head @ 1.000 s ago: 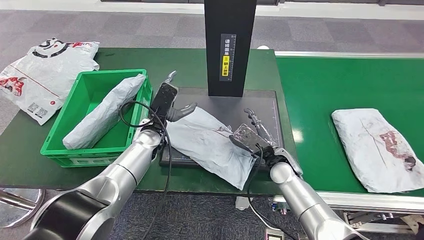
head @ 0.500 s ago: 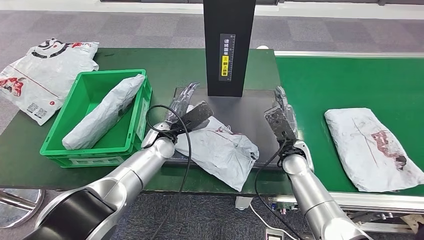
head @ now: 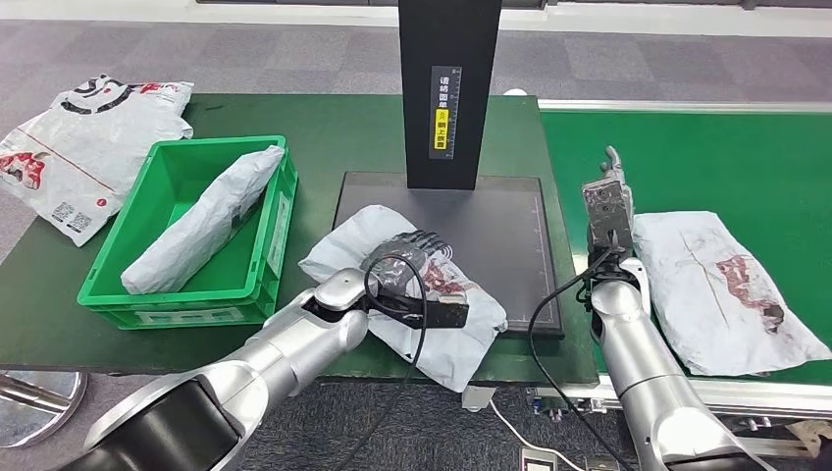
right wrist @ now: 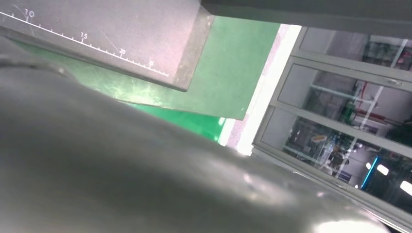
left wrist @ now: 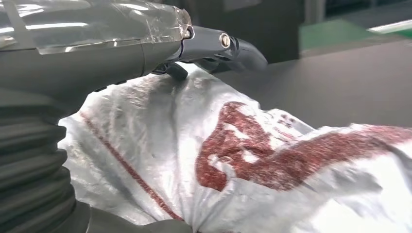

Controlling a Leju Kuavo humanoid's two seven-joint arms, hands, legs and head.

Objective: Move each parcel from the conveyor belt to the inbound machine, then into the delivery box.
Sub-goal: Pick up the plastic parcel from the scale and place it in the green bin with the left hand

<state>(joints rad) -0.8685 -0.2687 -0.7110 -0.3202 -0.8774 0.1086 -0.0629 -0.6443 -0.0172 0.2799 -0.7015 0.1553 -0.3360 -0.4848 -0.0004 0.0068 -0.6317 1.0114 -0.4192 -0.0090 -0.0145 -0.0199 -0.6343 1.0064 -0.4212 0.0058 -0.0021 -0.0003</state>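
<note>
Two hands were in view. The left hand lay on top of a white parcel with red print, fingers spread over its upper face and the thumb reaching across it in the left wrist view; whether it clamped the bag or merely pressed on it could not be told. The right hand stood upright over the belt's left edge, holding nothing; its fingers looked straight, but whether apart or together could not be told.

The parcel sat partly on the dark scan plate of the inbound machine, its near edge hanging off the table. A second parcel lay on the green belt, just beside the right hand. A green box to the left held one wrapped parcel. A printed bag lay beyond the box.

Risks, as judged: the soft bag could slip from a flat palm during lift, and its overhanging edge could drag it off the table. The right hand could snag the belt parcel.

Writing: the machine's column carried a label with Chinese characters, reading 请将面单朝上放置. The plate's ruler showed 10, 15 and 20.
</note>
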